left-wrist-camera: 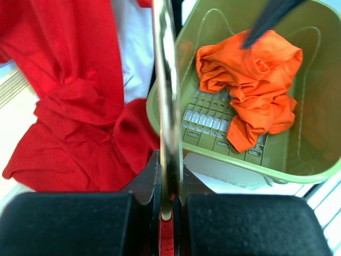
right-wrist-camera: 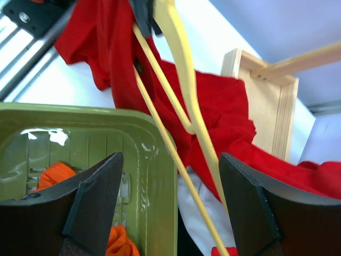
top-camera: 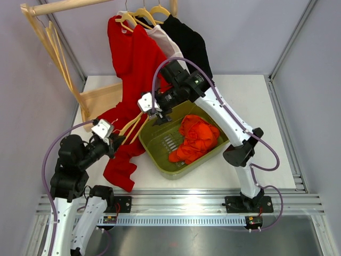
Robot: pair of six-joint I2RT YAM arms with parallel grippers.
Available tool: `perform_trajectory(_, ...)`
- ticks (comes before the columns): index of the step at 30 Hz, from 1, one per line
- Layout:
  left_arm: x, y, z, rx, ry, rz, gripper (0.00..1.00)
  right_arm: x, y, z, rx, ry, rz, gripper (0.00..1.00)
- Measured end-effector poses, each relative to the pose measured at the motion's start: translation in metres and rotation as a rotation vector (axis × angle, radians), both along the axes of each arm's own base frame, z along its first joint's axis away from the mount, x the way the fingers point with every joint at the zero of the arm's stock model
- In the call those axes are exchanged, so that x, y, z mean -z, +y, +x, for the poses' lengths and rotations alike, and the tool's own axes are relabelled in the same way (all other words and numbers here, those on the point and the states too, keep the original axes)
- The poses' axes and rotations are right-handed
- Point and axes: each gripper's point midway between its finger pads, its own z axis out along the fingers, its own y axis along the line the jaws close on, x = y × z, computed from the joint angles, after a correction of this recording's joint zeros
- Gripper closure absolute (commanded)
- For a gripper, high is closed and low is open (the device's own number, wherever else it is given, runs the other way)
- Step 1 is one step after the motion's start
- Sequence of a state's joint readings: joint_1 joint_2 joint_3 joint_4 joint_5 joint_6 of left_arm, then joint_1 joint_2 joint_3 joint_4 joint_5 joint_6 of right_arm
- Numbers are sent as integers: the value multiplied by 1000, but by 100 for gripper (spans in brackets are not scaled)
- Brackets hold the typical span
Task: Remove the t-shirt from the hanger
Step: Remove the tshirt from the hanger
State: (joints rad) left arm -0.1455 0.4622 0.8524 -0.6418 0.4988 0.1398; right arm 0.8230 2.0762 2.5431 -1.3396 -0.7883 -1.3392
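Observation:
A red t-shirt [top-camera: 136, 58] hangs from the rack and trails down onto the table. It also shows in the left wrist view [left-wrist-camera: 69, 80] and the right wrist view [right-wrist-camera: 224, 106]. A pale wooden hanger [top-camera: 130, 128] sticks out of its lower part, tilted. My left gripper [top-camera: 118, 140] is shut on the hanger's bar [left-wrist-camera: 164, 80], the jaws pinching it [left-wrist-camera: 169, 176]. My right gripper [top-camera: 160, 116] is open above the bin's far-left rim. The hanger's arms [right-wrist-camera: 184, 90] run between its fingers [right-wrist-camera: 170, 213] without touching them.
A green bin [top-camera: 151, 148] holding an orange cloth [top-camera: 196, 140] sits mid-table right of the red shirt. A white shirt [top-camera: 168, 42] and a black shirt [top-camera: 189, 40] hang on the rack behind. The wooden rack base [top-camera: 98, 98] stands at back left.

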Motion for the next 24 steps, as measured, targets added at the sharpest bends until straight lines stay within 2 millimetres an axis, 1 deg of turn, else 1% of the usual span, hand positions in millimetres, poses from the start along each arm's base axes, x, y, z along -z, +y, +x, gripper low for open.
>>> perform_trajectory(2, -1, -3, -2, 22, -6, 2, 100, 11, 3, 8, 15, 1, -21, 24)
perform_trajectory(5, -1, -6, -5, 54, -13, 4, 100, 22, 5, 14, 28, -4, -49, 28)
perform_trajectory(8, -2, -10, -7, 78, -17, 4, 100, 25, 6, 15, 34, -15, -60, 47)
perform_trajectory(9, -2, -10, -7, 85, -19, 6, 100, 25, 7, 15, 35, -16, -59, 57)
perform_trajectory(10, -2, -11, -8, 90, -21, 7, 100, 25, 7, 15, 34, -22, -59, 74)
perform_trajectory(12, -1, -12, -10, 107, -21, 12, 100, 24, 9, 17, 35, -33, -54, 88)
perform_trajectory(16, 1, -11, -8, 109, -31, 35, 100, 32, 5, 14, 37, -26, -89, 100)
perform_trajectory(18, 3, -10, -7, 112, -29, 47, 99, 34, 4, 15, 39, -24, -96, 100)
perform_trajectory(19, 4, -10, -6, 114, -27, 51, 90, 35, 4, 15, 40, -23, -100, 100)
perform_trajectory(21, 4, -10, -5, 113, -28, 55, 83, 36, 2, 16, 44, -18, -100, 100)
perform_trajectory(22, 4, -10, -4, 109, -33, 56, 71, 35, 1, 15, 43, -11, -98, 100)
perform_trajectory(23, 2, -9, -3, 105, -43, 56, 66, 34, 0, 15, 43, -7, -95, 100)
perform_trajectory(24, 0, -9, -2, 101, -51, 54, 63, 32, -2, 16, 46, -5, -91, 100)
